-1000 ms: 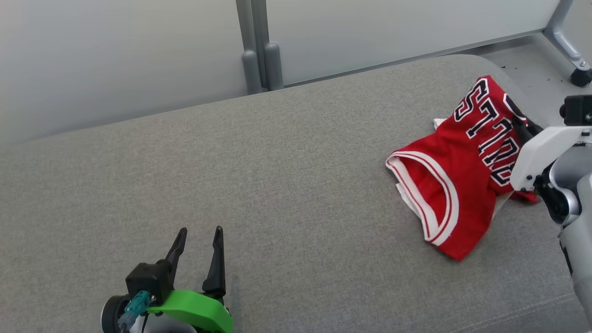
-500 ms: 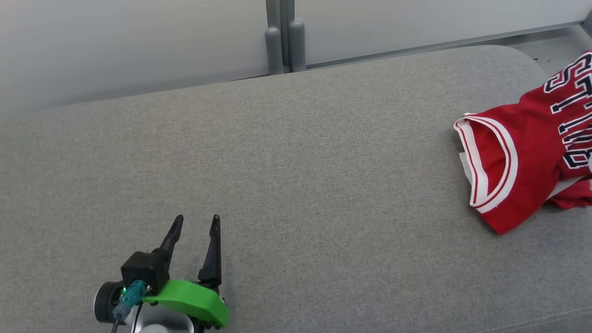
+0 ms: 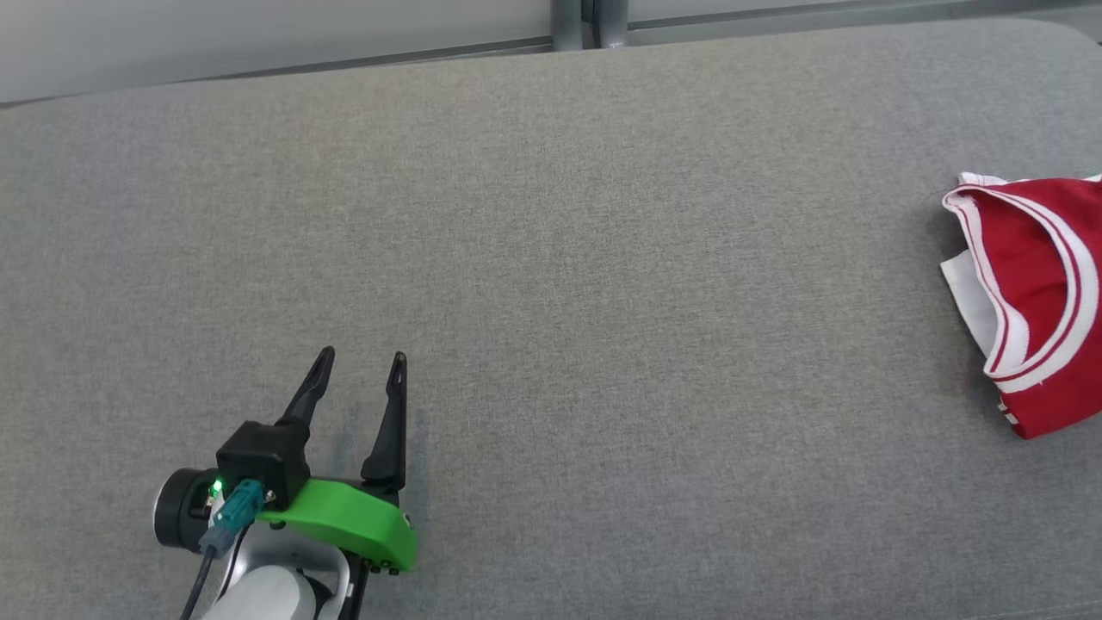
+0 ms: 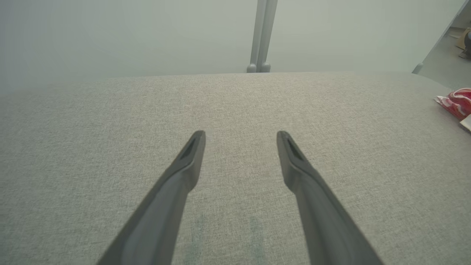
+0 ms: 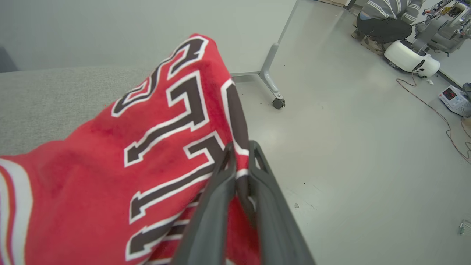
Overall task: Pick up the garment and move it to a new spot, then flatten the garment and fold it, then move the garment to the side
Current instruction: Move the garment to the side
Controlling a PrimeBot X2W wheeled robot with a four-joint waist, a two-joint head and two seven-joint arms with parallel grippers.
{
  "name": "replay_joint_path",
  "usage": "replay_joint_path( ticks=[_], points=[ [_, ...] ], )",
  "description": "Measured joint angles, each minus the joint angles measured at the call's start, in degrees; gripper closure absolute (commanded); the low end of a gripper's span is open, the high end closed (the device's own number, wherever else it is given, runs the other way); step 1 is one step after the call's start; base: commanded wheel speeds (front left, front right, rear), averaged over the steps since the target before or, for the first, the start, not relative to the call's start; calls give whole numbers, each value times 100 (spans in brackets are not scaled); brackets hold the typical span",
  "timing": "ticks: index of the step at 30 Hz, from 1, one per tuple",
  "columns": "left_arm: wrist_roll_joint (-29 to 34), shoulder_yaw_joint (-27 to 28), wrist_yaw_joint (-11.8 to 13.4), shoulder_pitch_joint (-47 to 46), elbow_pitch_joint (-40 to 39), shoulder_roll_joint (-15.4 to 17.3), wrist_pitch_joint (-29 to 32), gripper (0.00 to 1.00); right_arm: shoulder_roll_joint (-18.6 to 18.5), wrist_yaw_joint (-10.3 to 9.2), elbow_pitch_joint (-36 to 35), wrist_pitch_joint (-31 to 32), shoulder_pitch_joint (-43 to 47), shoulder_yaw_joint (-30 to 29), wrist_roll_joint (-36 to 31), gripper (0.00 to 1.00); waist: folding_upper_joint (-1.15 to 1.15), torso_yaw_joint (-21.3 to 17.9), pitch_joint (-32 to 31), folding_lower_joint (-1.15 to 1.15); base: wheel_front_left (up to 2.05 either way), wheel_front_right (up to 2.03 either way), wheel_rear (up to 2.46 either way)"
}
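A red basketball jersey [image 3: 1037,258], trimmed in white and lettered in black, lies bunched at the far right end of the grey fabric tabletop [image 3: 603,258]. In the head view its white-banded opening faces left. The right hand [image 5: 241,145] is closed on the jersey [image 5: 92,165]; its two dark fingers [image 5: 217,191] pinch a fold of the lettered cloth at its right edge, with pale floor [image 5: 349,154] behind them. The left hand [image 3: 362,355] is at the near left, well apart from the jersey [image 4: 460,99], its fingers [image 4: 184,173] spread wide above bare fabric with nothing between them. A wheeled frame leg [image 5: 274,88] stands on the floor, and a person [image 5: 382,22] crouches farther off.
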Motion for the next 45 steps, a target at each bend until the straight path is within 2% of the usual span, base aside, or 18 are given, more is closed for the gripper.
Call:
replay_joint_path(
  ticks=[1, 2, 3, 8, 13, 19, 30, 38, 45],
  points=[
    [19, -7, 2, -25, -21, 20, 27, 0, -31, 0, 89, -24, -35, -118, -126, 69, 0, 26, 55, 0, 0, 0, 0],
    [38, -12, 15, -42, -42, 37, 36, 0, -58, 0, 151, -75, -47, -232, -267, 13, 0, 51, 107, 0, 0, 0, 0],
    [49, -16, 18, -58, -60, 49, 67, 0, -82, 0, 201, -152, -55, -348, -425, 0, 0, 74, 156, 0, 0, 0, 0],
    [89, -21, 65, -91, -119, 93, 107, 0, 11, 0, 397, -459, -178, -917, -971, 0, 0, 165, 354, 0, 0, 0, 0],
    [89, -18, 103, -91, -146, 125, 125, 0, 394, 0, 641, -721, -370, -951, -1224, 0, 0, 89, 391, 0, 0, 0, 0],
    [54, 24, 121, -91, -152, 120, 79, 0, 692, 0, 782, -1107, -712, -433, -1148, 0, 0, -63, 241, 0, 0, 0, 0],
    [-575, 586, -65, 97, -132, -176, -322, 0, 1051, 0, 515, -1340, -953, 1066, -212, 0, 0, -217, -339, 0, 0, 0, 0],
    [-711, 945, -118, 388, 13, -326, -431, 0, 1190, 0, -258, -1193, -632, 2193, 812, 0, 0, -279, -839, 0, 0, 0, 0],
    [-581, 1288, -48, 757, 59, -403, -458, 0, 1285, 0, -1238, -912, 320, 2423, 1257, 0, 0, -274, -1235, 0, 0, 0, 0]
  ],
)
